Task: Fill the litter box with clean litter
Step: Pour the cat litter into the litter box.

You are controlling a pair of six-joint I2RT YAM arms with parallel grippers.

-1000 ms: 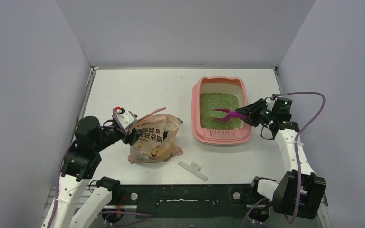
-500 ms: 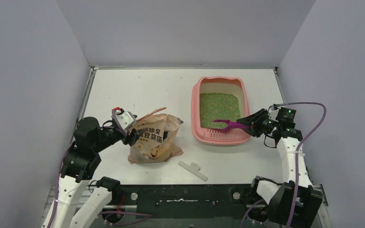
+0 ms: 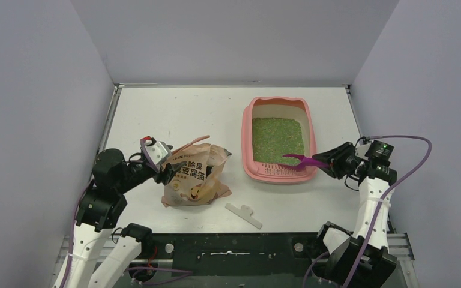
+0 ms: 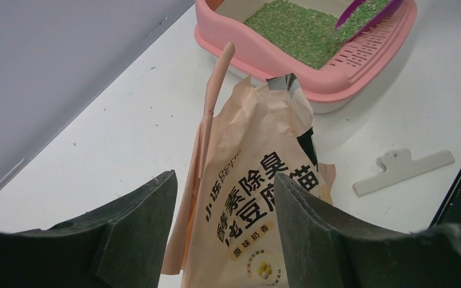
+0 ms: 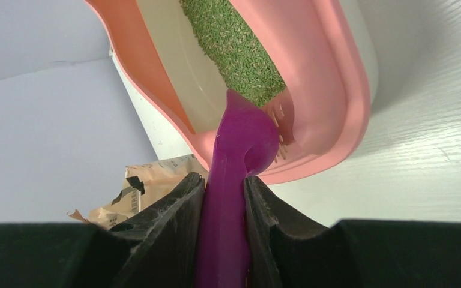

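Right gripper (image 3: 328, 162) — scoop (image 3: 300, 160) over litter box (image 3: 247, 144)

The pink litter box (image 3: 247, 144) sits flat and level, right of centre, its slotted end nearest the camera. Green litter (image 3: 276, 139) covers most of its floor; the far end is bare.

On the white counter (image 3: 174, 114) the pink litter box (image 3: 246, 137) stands right of centre, with green litter (image 3: 278, 139) covering most of its floor and a bare pale strip at the far end. The right pincer (image 3: 329, 162) is closed on the handle of a magenta scoop (image 3: 303, 160), whose head reaches over the box's near right corner above the slotted strip. The left pincer (image 3: 168, 170) meets the upper left edge of a crumpled tan bag (image 3: 195, 179), though its grip is unclear, and a white clip (image 3: 244, 214) lies just in front of the bag.
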